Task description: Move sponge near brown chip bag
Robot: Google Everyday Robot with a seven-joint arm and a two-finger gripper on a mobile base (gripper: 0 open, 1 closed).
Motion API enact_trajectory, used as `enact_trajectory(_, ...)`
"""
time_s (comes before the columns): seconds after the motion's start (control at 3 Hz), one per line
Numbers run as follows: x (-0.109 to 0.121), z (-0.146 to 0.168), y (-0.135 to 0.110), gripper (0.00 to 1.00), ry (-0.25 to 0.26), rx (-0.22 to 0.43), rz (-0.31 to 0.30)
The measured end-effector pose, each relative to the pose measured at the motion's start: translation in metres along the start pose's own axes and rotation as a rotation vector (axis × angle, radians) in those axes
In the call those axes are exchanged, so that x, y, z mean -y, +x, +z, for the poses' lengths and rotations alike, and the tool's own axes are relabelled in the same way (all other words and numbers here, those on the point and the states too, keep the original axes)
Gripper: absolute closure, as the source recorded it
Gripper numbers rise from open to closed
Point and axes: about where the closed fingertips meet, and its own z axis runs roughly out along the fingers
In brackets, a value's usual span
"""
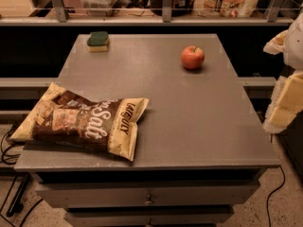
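Note:
The sponge (98, 41), a small block with a dark green top and pale yellow body, sits at the far left corner of the grey table (189, 122). The brown chip bag (85, 119), with white "Salt" lettering, lies flat at the near left, its left end hanging over the table's edge. My gripper (286, 100) shows as pale yellow and white parts at the right edge of the camera view, beyond the table's right side and far from both the sponge and the bag. It holds nothing that I can see.
A red apple (192, 57) stands at the far right of the table. A shelf with a rail (165, 13) and packaged goods runs behind the table. Cables (7, 150) hang at the left, and drawers sit under the tabletop.

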Motion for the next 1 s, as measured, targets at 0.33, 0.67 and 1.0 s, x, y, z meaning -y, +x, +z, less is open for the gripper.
enact_trajectory(0.33, 0.000, 0.000, 0.000, 0.00, 0.000, 0.000, 0.000)
enact_trajectory(0.67, 0.010, 0.009, -0.016, 0.00, 0.006, 0.016, -0.011)
enact_trajectory(1.0, 0.026, 0.020, -0.045, 0.00, 0.004, 0.085, -0.031)
